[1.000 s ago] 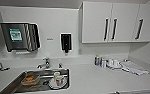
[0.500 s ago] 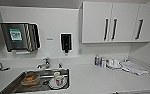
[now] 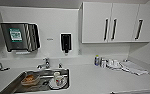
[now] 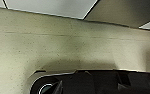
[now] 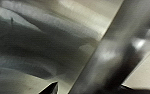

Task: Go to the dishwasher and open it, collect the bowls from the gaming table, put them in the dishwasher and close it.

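A brushed steel panel [image 5: 41, 45] sits very close in the right wrist view, with a thick steel bar [image 5: 108, 55] running across it. I cannot tell whether this is the dishwasher's front. The dishwasher lies below the edge of the head view, and the bowls and the gaming table are out of view. The left wrist view looks down on a pale speckled floor [image 4: 66, 45] beside a white cabinet base [image 4: 48, 6].
A white counter [image 3: 98, 80] lies ahead with a steel sink [image 3: 13, 83] holding a patterned mug [image 3: 58, 79] and a clear container [image 3: 29, 79]. A towel dispenser [image 3: 19, 37] and a soap dispenser [image 3: 65, 42] hang on the wall. White wall cabinets [image 3: 116, 22] hang at the right, above small bottles [image 3: 99, 61] and a cloth [image 3: 133, 67].
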Robot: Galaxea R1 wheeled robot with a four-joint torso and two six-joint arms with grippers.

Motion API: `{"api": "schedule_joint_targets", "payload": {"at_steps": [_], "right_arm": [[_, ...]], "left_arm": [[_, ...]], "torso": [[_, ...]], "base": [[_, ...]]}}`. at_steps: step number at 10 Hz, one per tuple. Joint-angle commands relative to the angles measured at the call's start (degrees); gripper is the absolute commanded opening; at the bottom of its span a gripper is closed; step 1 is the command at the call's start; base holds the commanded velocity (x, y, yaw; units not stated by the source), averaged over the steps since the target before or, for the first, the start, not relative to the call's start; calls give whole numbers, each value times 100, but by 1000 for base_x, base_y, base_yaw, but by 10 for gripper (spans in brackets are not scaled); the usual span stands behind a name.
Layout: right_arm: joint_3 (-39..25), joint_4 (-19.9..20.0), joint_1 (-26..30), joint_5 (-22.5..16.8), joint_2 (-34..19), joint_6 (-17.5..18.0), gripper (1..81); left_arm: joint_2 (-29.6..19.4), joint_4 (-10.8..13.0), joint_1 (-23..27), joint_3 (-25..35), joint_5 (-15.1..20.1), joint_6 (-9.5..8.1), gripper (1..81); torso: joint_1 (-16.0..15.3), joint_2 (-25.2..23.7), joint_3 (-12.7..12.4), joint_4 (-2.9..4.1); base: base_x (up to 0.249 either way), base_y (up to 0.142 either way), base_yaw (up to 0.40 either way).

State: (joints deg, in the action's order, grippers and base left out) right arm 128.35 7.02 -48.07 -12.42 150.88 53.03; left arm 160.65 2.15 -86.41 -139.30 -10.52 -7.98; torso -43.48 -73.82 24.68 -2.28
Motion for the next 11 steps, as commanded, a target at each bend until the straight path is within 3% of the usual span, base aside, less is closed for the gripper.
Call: {"api": "schedule_joint_targets", "payload": {"at_steps": [1,4,7,11], "right_arm": [[162,-263,337,-603,-126,-73,811],[-233,-272,38,-595,-592,-293,811],[-1180,-280,-15,-595,-1302,-311,811],[-1806,-324,-164,-586,-1620,-478,811]], "left_arm": [[-76,-4,383,17,182,-10,811],[-76,-4,383,17,182,-10,811],[-42,-4,375,17,173,-10,811],[-32,-4,383,17,138,-10,811]], "torso": [[0,0,2,0],[2,0,-2,0],[-2,0,-2,2],[-2,0,-2,4]], "base": [[0,0,0],[0,0,0],[0,0,0],[0,0,0]]}}
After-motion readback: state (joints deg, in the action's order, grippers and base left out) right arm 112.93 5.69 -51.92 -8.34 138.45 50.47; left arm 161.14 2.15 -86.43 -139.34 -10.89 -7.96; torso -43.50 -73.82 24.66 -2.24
